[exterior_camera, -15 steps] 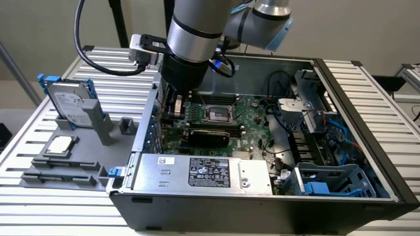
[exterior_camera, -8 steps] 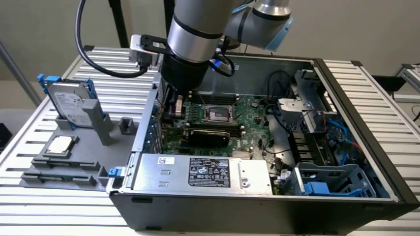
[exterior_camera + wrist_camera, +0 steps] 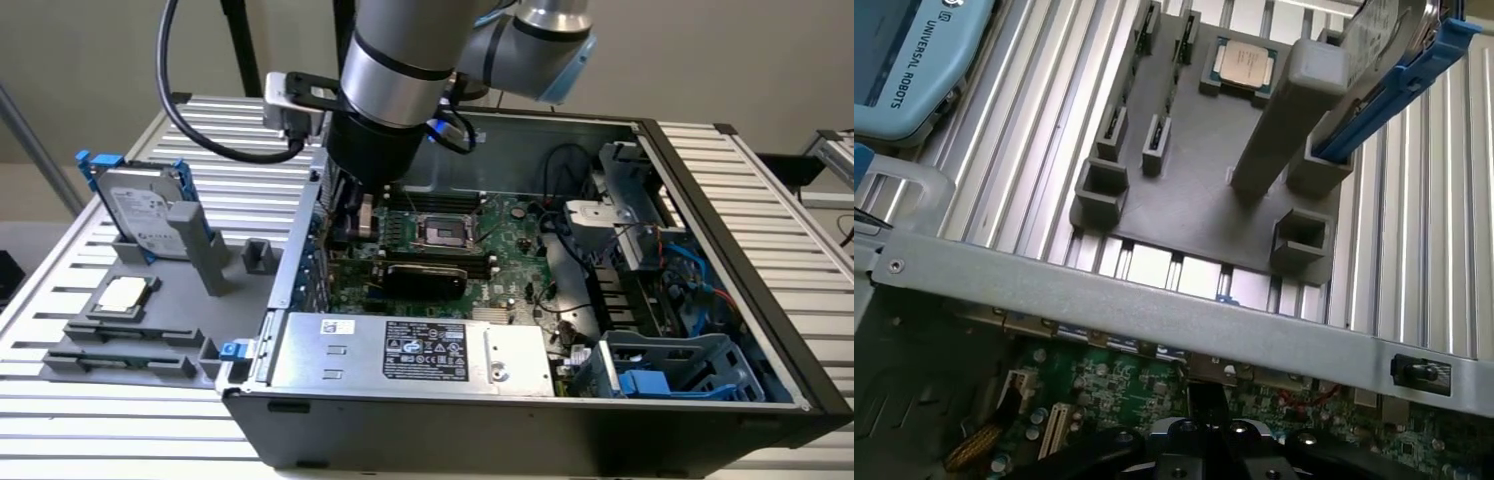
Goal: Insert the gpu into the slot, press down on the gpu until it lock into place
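Reaching down into the open computer case [image 3: 534,425], the gripper [image 3: 1206,405] has its jaws closed together, with nothing that I can make out between them. Its tips sit just inside the case's grey wall rim [image 3: 1154,290], over the green motherboard [image 3: 514,245]. Whether they touch anything below is hidden.

The one arm [image 3: 394,60] comes down at the exterior view's left end of the case. Just beside it, toward the near side, the single gpu [image 3: 424,280] lies lengthwise across the motherboard, between the one CPU socket [image 3: 441,232] and the one silver power supply [image 3: 414,350]. Whether the card is fully seated cannot be told. One blue drive cage [image 3: 667,370] sits in the case's corner at the exterior view's right.

Outside the wall, a grey fixture plate [image 3: 1194,180] rests on the slatted table [image 3: 120,430]. It carries:
- one processor chip [image 3: 1244,62]
- one hard drive [image 3: 140,205] in a blue carrier, standing beside one tall post [image 3: 1284,120]
- two hollow square sockets [image 3: 1101,187]
- four small clips [image 3: 1156,145]
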Action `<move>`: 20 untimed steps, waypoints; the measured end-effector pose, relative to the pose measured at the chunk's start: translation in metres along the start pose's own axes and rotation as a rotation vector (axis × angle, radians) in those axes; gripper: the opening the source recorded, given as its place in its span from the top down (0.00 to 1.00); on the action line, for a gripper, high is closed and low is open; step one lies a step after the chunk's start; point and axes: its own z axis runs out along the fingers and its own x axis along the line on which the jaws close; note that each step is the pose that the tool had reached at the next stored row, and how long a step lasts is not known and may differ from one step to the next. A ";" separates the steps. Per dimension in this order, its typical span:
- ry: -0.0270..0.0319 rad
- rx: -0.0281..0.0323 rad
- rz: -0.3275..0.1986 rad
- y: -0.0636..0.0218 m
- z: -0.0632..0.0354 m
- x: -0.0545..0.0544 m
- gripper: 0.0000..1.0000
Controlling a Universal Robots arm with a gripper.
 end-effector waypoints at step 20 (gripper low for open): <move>0.0144 -0.0205 -0.061 -0.0027 -0.0014 0.010 0.89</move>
